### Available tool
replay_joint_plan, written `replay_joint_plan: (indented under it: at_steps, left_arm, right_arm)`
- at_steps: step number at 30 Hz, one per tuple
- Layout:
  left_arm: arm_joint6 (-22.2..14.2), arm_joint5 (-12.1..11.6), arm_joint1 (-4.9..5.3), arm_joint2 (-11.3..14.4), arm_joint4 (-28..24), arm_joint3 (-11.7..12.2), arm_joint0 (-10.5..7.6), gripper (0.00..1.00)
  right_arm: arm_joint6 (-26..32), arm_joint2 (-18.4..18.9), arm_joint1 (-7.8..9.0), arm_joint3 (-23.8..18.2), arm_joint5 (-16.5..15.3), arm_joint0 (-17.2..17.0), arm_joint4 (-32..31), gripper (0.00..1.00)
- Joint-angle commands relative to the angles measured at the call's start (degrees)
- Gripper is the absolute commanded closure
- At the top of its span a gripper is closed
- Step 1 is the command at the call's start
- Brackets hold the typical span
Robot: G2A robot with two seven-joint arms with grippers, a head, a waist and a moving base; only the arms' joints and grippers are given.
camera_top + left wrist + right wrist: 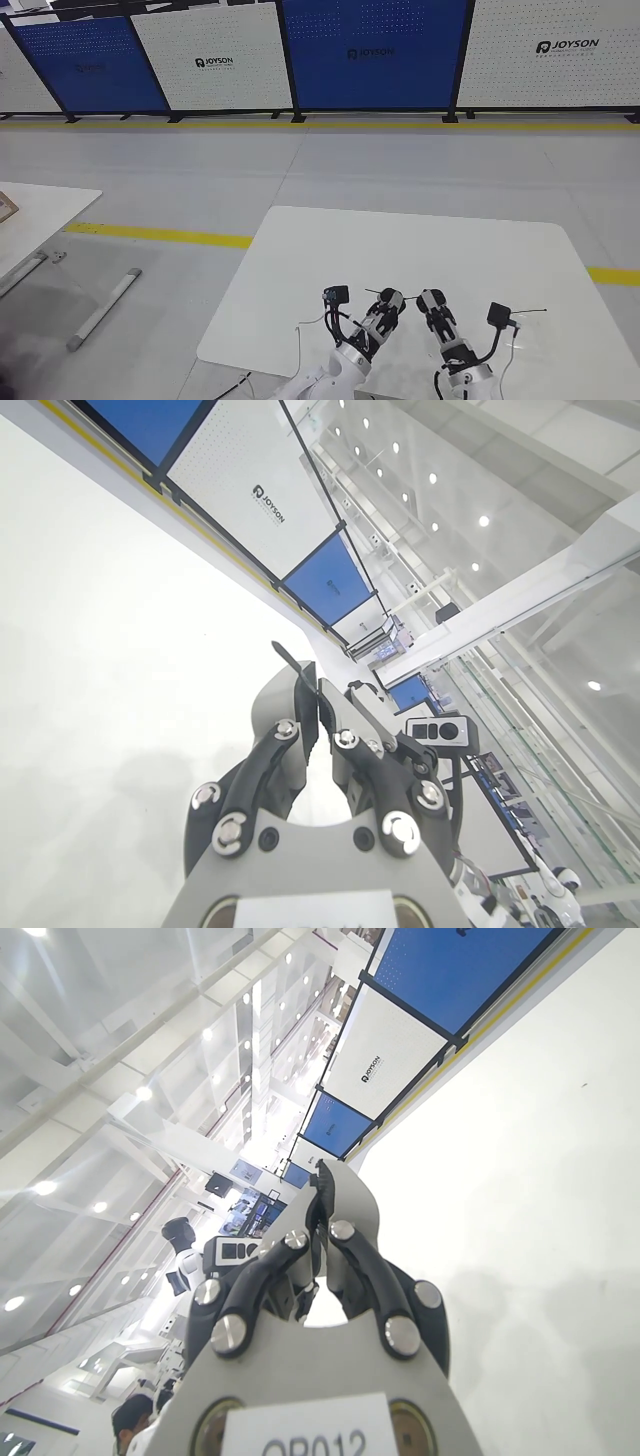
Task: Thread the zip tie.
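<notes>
The zip tie [372,292] is a thin black strip held well above the white table [420,245] near its front edge. My left gripper [392,297] is shut on it. In the left wrist view the tie's pointed end [284,657] sticks out past the closed left gripper [317,686]. My right gripper [430,297] sits close beside the left, tip to tip; it is also visible behind the left one [362,694]. In the right wrist view the right gripper [320,1173] is shut, with a small black piece of the tie [313,1176] at its tip.
The table stretches bare ahead of both grippers. A second white table [40,210] stands at the far left, with a pale bar [100,310] lying on the floor near it. Blue and white panels [370,55] line the back behind a yellow floor line.
</notes>
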Motion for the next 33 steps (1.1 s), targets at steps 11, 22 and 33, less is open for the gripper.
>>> replay_joint_plan:
  at_steps: [11,22,33]
  left_arm:
    - [-1.0,-0.8,0.05,-0.3,0.6,-0.4,0.44,0.6]
    - [0.0,-2.0,0.36,-2.4,0.3,-1.5,1.79,0.87]
    - [-0.3,-1.9,0.37,-2.6,0.9,-1.8,2.13,1.0]
  right_arm:
    - [-0.1,0.0,-0.09,-0.2,0.7,-0.1,-0.6,1.0]
    - [-0.8,0.0,-0.32,0.4,3.1,0.4,-1.1,1.0]
    - [-1.0,0.1,-0.41,0.2,2.9,0.1,-1.6,1.0]
